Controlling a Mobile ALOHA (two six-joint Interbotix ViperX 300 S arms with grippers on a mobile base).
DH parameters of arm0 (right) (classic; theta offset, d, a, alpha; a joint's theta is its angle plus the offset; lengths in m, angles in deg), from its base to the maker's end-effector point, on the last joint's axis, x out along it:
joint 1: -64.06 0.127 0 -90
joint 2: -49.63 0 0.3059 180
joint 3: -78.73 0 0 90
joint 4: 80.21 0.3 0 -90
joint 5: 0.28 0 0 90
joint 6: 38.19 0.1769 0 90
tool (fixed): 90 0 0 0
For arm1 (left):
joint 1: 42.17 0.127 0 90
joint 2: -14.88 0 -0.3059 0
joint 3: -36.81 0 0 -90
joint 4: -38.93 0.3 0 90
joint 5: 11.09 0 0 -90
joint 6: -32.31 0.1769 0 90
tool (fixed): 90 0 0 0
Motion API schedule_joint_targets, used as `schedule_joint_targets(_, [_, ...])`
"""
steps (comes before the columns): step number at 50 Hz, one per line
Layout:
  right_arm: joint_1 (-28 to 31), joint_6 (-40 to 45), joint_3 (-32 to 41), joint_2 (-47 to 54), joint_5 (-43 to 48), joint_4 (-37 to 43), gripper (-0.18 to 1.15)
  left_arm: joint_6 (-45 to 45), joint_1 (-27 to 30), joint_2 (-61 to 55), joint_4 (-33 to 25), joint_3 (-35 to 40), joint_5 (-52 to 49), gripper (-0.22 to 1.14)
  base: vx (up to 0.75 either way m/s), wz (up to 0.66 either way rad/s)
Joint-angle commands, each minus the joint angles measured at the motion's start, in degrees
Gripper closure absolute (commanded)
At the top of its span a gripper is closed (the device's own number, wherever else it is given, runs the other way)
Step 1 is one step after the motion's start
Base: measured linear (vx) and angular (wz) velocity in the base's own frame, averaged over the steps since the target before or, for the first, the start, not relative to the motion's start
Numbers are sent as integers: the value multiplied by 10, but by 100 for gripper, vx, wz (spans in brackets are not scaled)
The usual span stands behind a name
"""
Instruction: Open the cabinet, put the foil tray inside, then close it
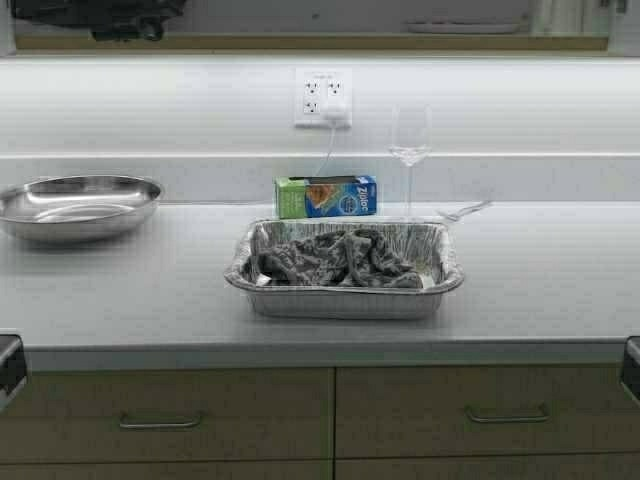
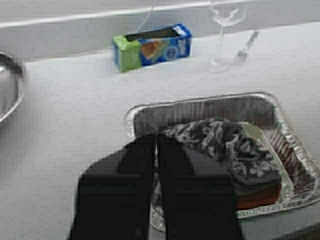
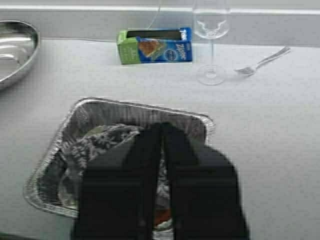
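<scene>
The foil tray [image 1: 343,297] sits on the counter near its front edge, with a grey patterned cloth [image 1: 335,258] inside. It also shows in the left wrist view [image 2: 200,105] and the right wrist view [image 3: 125,109]. Below the counter the wooden cabinet fronts [image 1: 180,415] are shut, each with a metal handle [image 1: 160,422] [image 1: 507,413]. My left gripper [image 2: 156,136] is partly open and empty, held back off the tray's left part. My right gripper [image 3: 162,126] is partly open and empty, held back off the tray's right part. Only the arms' edges [image 1: 10,365] [image 1: 630,365] show in the high view.
A round steel bowl [image 1: 78,205] stands at the counter's left. A blue and green Ziploc box [image 1: 326,196], a wine glass [image 1: 410,150] and a fork [image 1: 463,211] stand behind the tray by the wall. A wall socket [image 1: 322,97] has a cord plugged in.
</scene>
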Motion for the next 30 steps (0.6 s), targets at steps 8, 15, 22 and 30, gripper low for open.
schedule_joint_targets(8, [44,101,-18,33,24,1,-6,-63,-25,-10,24,0,4,-11,0,0])
schedule_joint_targets(15, [91,159,-49,98,99,7,-7,-128,-36,-54,48,-16,56,-11,0,0])
schedule_joint_targets(22, [113,227,-84,178,221,-9,-7,-235,-44,-141,114,-42,157,-11,0,0])
schedule_joint_targets(30, [112,321,-108,228,284,-90,-7,-400,-43,-276,233,-64,318,-11,0,0])
